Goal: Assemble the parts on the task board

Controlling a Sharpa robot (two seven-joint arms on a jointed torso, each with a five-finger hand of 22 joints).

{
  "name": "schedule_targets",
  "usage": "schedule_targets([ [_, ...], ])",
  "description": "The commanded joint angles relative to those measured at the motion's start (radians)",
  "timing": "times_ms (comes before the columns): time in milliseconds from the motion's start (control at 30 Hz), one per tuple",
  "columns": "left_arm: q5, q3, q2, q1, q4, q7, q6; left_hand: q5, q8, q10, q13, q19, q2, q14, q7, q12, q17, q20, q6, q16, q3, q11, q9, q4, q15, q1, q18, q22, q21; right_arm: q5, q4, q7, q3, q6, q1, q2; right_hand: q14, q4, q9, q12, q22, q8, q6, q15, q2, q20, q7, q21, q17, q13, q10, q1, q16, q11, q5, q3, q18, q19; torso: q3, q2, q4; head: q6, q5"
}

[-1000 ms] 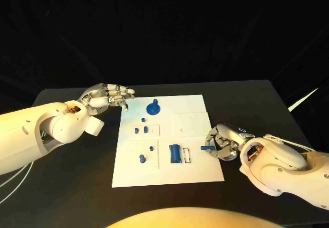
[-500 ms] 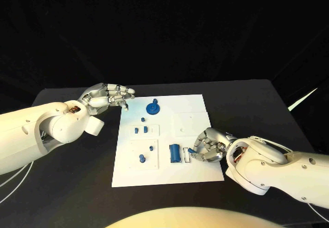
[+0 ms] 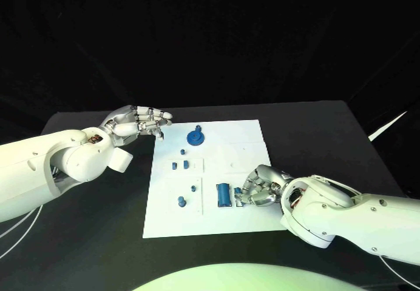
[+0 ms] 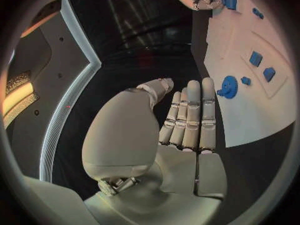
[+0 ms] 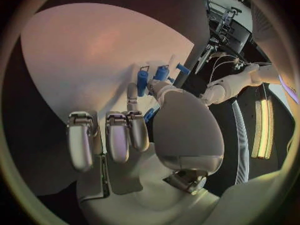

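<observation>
The white task board (image 3: 245, 136) lies mid-table. My right hand (image 3: 260, 188) rests low over its right side and pinches a small blue part (image 3: 238, 192) between thumb and a finger, close beside the upright blue block (image 3: 224, 195). In the right wrist view the same pinched blue part (image 5: 149, 116) shows at the fingertips of my right hand (image 5: 144, 135), above the board (image 5: 81, 60). My left hand (image 3: 136, 124) hovers off the board's far left corner, fingers held out side by side, holding nothing. A blue gear (image 3: 197, 138) stands on the board near it, and the gear (image 4: 228, 87) lies just to the right of my left hand (image 4: 181, 130).
Two small blue pieces (image 3: 179, 165) sit in a recess on the board's left half, and another small piece (image 3: 181, 202) lies nearer me. Black table (image 3: 324, 133) surrounds the board on all sides.
My right hand has moved left from the board's right edge onto the board, carrying the small blue part up to the blue block. The left hand has stayed put.
</observation>
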Motion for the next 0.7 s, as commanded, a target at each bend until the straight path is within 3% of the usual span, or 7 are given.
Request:
schedule_targets([
  [33, 0.007, 0.001, 0.001, 0.0, 0.003, 0.004, 0.017, 0.003, 0.003, -0.008, -0.001, 0.004, 0.002, 0.0, 0.022, 0.004, 0.002, 0.001, -0.007, 0.001, 0.002, -0.002, -0.001, 0.004, 0.004, -0.005, 0.015, -0.001, -0.005, 0.025, -0.001, -0.004, 0.0, 0.005, -0.003, 0.007, 0.095, 0.0, -0.002, 0.004, 0.251, -0.006, -0.002, -0.005, 0.005, -0.004, 0.001, -0.001, 0.217, 0.214, 0.067, -0.01, -0.001, -0.005, -0.001, -0.005, -0.013, 0.091, 0.0005, 0.0, -0.0008, 0.0, -0.001],
  [200, 0.007, 0.001, 0.001, 0.0, 0.003, 0.001, 0.02, 0.003, 0.004, -0.008, -0.001, 0.004, 0.003, 0.0, 0.022, 0.005, 0.002, 0.001, -0.007, 0.002, 0.002, -0.002, -0.001, 0.004, 0.004, -0.004, 0.015, -0.001, -0.006, 0.033, -0.007, -0.014, 0.0, 0.039, -0.003, 0.011, 0.094, -0.001, -0.002, 0.005, 0.251, -0.006, -0.001, -0.006, 0.009, -0.004, 0.0, -0.003, 0.216, 0.215, 0.068, -0.011, -0.001, -0.006, 0.002, -0.005, -0.013, 0.09, 0.0, 0.0, -0.0001, -0.004, -0.001],
  [467, 0.007, 0.001, -0.001, 0.0, 0.003, 0.0, 0.02, 0.003, 0.004, -0.008, -0.001, 0.004, 0.003, 0.0, 0.022, 0.005, 0.002, 0.001, -0.007, 0.002, 0.002, -0.002, -0.001, 0.004, 0.004, -0.004, 0.015, -0.001, -0.006, 0.038, -0.011, -0.008, 0.0, 0.043, -0.004, 0.015, 0.094, 0.0, -0.001, 0.005, 0.25, -0.005, 0.0, -0.006, 0.011, -0.004, 0.0, -0.006, 0.215, 0.215, 0.068, -0.021, -0.001, -0.006, 0.0, -0.01, -0.012, 0.089, 0.0001, 0.0, -0.0003, -0.005, 0.0],
  [700, 0.007, 0.001, -0.001, 0.0, 0.002, -0.002, 0.021, 0.003, 0.004, -0.009, -0.002, 0.005, 0.003, 0.0, 0.022, 0.005, 0.002, 0.001, -0.007, 0.001, 0.002, -0.001, -0.001, 0.005, 0.004, -0.005, 0.015, -0.002, -0.006, 0.04, -0.006, 0.012, 0.0, 0.033, -0.004, 0.015, 0.095, 0.001, -0.001, 0.006, 0.25, -0.006, 0.002, -0.005, 0.015, -0.004, 0.0, -0.006, 0.216, 0.216, 0.069, -0.077, -0.001, -0.006, -0.08, -0.057, -0.012, 0.089, 0.0003, 0.0, -0.0003, -0.006, 0.002],
])
